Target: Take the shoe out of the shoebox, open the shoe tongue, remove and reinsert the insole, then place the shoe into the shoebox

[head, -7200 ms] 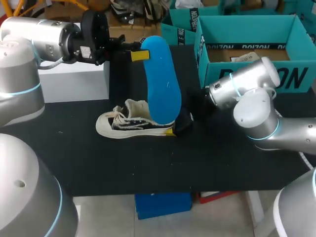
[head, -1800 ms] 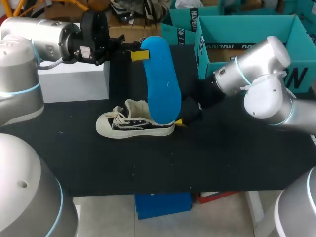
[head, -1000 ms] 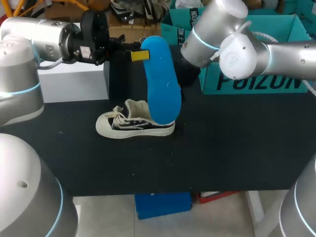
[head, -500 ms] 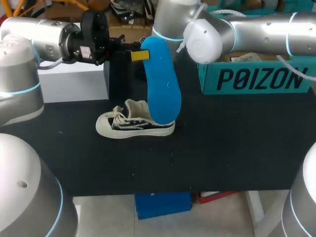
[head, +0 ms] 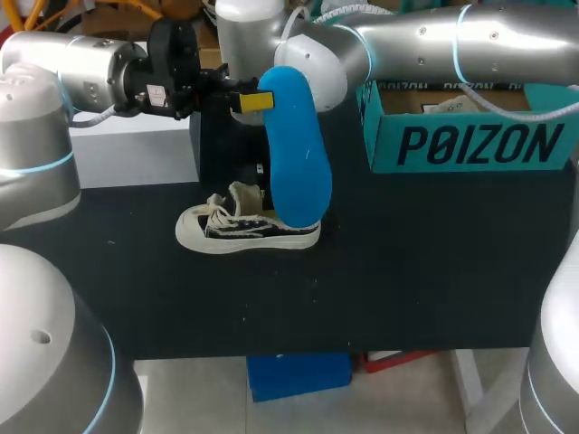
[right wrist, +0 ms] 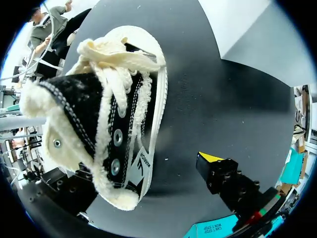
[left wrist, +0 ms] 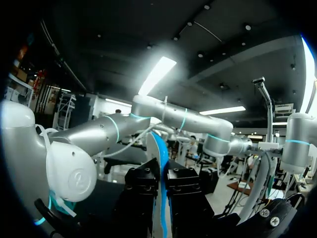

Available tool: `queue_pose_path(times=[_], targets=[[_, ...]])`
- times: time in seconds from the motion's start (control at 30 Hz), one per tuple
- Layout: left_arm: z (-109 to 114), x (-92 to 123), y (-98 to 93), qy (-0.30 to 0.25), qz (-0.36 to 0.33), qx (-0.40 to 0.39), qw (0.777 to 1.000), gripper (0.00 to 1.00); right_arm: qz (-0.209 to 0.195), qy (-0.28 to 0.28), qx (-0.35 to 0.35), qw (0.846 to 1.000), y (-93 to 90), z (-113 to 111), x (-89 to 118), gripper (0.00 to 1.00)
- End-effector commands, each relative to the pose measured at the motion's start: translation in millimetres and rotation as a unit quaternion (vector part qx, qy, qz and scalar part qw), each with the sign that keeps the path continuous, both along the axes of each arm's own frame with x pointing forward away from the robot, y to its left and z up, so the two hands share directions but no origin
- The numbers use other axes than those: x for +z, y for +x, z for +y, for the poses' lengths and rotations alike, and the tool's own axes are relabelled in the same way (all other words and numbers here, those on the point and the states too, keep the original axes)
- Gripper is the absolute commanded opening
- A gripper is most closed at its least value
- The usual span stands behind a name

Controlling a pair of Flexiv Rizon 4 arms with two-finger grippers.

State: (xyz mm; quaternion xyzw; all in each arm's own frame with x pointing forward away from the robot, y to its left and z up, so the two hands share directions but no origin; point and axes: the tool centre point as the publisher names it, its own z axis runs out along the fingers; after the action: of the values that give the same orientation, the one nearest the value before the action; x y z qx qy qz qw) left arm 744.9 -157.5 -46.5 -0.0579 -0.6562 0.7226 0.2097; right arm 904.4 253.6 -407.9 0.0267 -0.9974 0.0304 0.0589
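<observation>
A blue insole (head: 298,149) hangs upright, its lower end at the heel of the shoe (head: 246,226). My left gripper (head: 251,101) is shut on the insole's upper end; in the left wrist view the insole's edge (left wrist: 159,203) runs between the black fingers of that gripper (left wrist: 161,173). The shoe (right wrist: 106,114) is a black high-top with cream fleece lining and cream laces, standing on its sole on the black table. My right arm (head: 380,45) reaches across behind the insole, which hides its gripper in the head view. The right gripper (right wrist: 131,171) stands open just above the shoe's collar.
The teal shoebox (head: 470,140) stands open at the back right of the table (head: 407,271), with paper inside. A second teal box (head: 330,50) is behind it. A white block (head: 136,149) sits at the back left, under my left arm.
My right arm has swung left from the shoebox side, passing behind the insole to a spot over the shoe. The left arm, insole and shoe have not moved.
</observation>
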Motion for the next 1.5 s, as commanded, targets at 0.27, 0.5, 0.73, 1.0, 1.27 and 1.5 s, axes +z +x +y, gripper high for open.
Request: queue_pose_path(times=[0.27, 0.5, 0.73, 1.0, 1.27, 1.5], targets=[[-1, -1, -0.7, 0.0, -0.001, 0.002, 1.0, 0.0, -0.002, 0.0, -0.005, 1.0, -7.3, 5, -13, 0.0], [-1, -1, -0.7, 0.0, -0.001, 0.002, 1.0, 0.0, 0.007, 0.018, 0.002, 1.0, -8.8, 6, -14, 0.0], [-1, -1, -0.7, 0.0, -0.001, 0.002, 1.0, 0.0, 0.007, 0.018, 0.002, 1.0, -8.8, 6, -14, 0.0], [-1, -1, -0.7, 0.0, -0.001, 0.002, 1.0, 0.0, 0.007, 0.018, 0.002, 1.0, -8.8, 6, -14, 0.0], [-1, -1, -0.7, 0.0, -0.001, 0.002, 1.0, 0.0, -0.005, 0.023, -0.02, 1.0, -8.1, -9, 0, 0.0], [-1, -1, -0.7, 0.0, -0.001, 0.002, 1.0, 0.0, -0.042, -0.007, -0.094, 0.995, -1.1, -31, 36, 0.0]])
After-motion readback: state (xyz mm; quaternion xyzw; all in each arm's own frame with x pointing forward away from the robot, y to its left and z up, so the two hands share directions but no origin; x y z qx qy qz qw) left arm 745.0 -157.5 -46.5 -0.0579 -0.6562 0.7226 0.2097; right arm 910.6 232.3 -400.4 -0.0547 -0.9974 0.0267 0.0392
